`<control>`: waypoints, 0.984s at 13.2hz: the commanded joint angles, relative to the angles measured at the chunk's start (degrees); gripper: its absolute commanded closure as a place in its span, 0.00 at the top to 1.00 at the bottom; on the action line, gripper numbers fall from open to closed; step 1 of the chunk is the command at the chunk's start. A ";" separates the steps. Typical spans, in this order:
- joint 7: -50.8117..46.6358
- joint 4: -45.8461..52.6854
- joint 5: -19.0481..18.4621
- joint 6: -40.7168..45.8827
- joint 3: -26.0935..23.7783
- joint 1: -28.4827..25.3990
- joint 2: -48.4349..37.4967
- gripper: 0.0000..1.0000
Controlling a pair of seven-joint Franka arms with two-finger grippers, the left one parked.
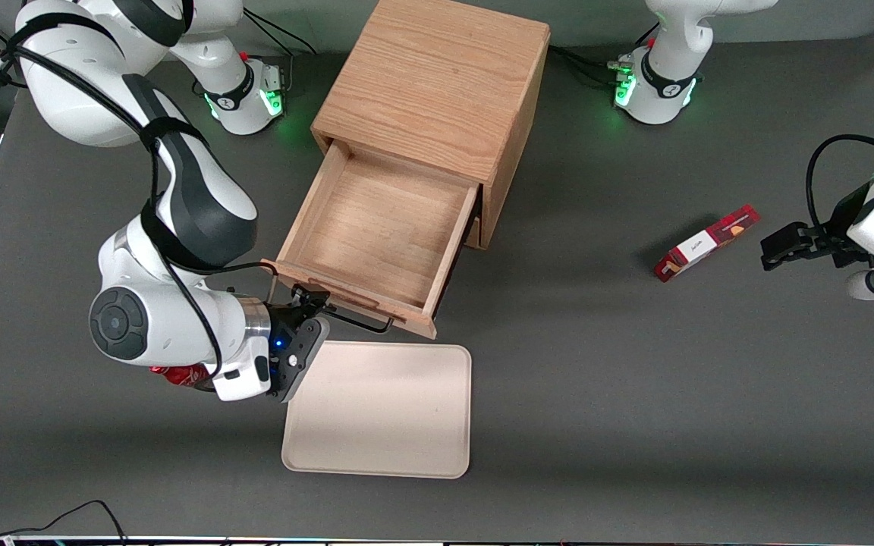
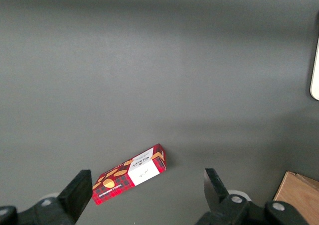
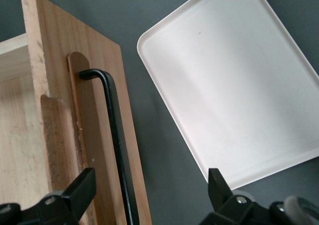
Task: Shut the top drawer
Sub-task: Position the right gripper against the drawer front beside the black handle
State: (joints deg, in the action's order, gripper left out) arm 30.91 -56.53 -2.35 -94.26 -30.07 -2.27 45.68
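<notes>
The top drawer (image 1: pixel 376 235) of the light oak cabinet (image 1: pixel 437 83) stands pulled far out and is empty inside. Its black wire handle (image 1: pixel 361 322) runs along the front panel nearest the front camera. My right gripper (image 1: pixel 308 303) hovers open at the end of that handle nearest the working arm. In the right wrist view the handle (image 3: pixel 115 145) and the drawer's front panel (image 3: pixel 94 135) lie between the spread fingertips (image 3: pixel 217 185), and the gripper (image 3: pixel 149 192) holds nothing.
A cream tray (image 1: pixel 384 409) lies on the table just nearer the front camera than the drawer, also seen as a tray (image 3: pixel 234 85) from the wrist. A red snack box (image 1: pixel 704 243) lies toward the parked arm's end. A red can (image 1: pixel 179 374) shows under my wrist.
</notes>
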 commanded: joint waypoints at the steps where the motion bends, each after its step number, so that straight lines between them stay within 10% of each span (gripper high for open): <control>1: 3.00 -2.44 0.42 -0.13 -0.08 0.34 -1.03 1.00; 13: 2.84 -5.35 -2.92 -2.59 -0.08 0.25 -0.50 1.00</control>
State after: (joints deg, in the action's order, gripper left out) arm 32.67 -60.83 -3.95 -95.34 -30.05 -2.18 45.67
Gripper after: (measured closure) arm 0.000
